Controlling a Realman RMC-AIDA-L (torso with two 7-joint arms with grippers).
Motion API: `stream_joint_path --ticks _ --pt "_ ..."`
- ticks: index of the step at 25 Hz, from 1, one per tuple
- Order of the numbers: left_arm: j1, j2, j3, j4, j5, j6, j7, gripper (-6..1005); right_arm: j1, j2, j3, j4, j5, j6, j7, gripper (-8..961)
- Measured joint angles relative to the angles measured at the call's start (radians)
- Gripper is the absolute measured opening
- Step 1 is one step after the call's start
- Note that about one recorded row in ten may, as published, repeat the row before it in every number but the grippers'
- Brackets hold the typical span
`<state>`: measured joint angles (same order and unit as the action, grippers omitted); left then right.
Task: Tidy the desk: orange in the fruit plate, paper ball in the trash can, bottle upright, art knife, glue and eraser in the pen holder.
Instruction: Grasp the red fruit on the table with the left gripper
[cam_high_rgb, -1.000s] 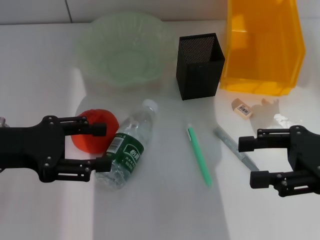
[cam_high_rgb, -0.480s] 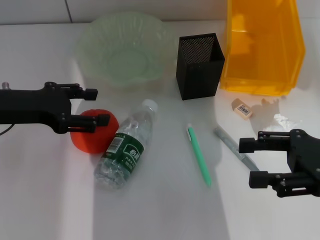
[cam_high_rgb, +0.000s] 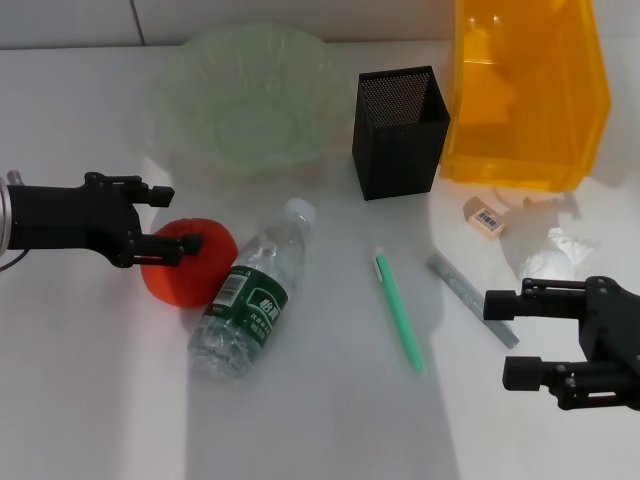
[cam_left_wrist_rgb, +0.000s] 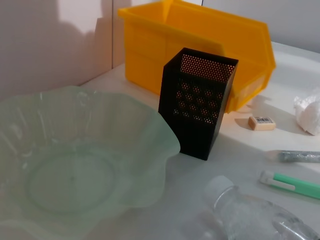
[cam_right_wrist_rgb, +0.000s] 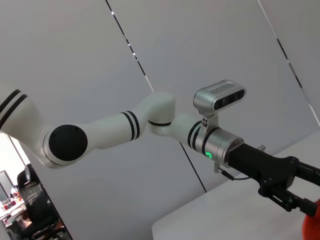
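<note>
On the white worktop (cam_high_rgb: 330, 420), the orange (cam_high_rgb: 188, 262) lies beside the toppled bottle (cam_high_rgb: 250, 300), short of the fruit plate (cam_high_rgb: 240, 100). Our left end effector (cam_high_rgb: 168, 217) has one finger over it and the other beyond its far edge, fingers spread wide. We should sink lower and centre before closing; the right end effector (cam_high_rgb: 512, 337) waits open.

- The trash can (cam_high_rgb: 525, 95) is cut by the head view's top edge, so its far wall is out of sight.
- The left gripper (cam_high_rgb: 180, 218) covers the left part of the orange (cam_high_rgb: 190, 265); whether a finger touches the fruit cannot be told.
- The right gripper (cam_high_rgb: 505, 338) runs off the right edge of the head view, and it hides part of the grey art knife (cam_high_rgb: 470, 297).
- In the left wrist view the bottle (cam_left_wrist_rgb: 250, 215) is cut by the picture's edge, its label unseen.
- The paper ball (cam_left_wrist_rgb: 308, 114) and the green pen (cam_left_wrist_rgb: 292, 183) are also cropped there.
- In the right wrist view only a sliver of the orange shows in a corner.
</note>
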<state>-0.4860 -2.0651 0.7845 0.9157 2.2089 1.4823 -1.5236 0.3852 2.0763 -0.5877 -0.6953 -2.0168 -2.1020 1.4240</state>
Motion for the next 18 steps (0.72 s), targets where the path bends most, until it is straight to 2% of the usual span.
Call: stream_joint_path --ticks 6,13,18 --pt "0.012 0.001 0.044 -0.007 0.004 -0.013 0.005 742 0.004 0.001 0.000 0.007 0.000 0.005 0.000 732" --pt "0.015 -0.001 0.050 -0.015 0.023 -0.048 0.005 685 0.010 0.002 -0.005 0.020 0.000 0.015 -0.001 732" --pt "0.019 -0.001 0.050 -0.015 0.023 -0.051 0.005 409 0.010 0.002 -0.006 0.023 0.000 0.023 -0.001 732"
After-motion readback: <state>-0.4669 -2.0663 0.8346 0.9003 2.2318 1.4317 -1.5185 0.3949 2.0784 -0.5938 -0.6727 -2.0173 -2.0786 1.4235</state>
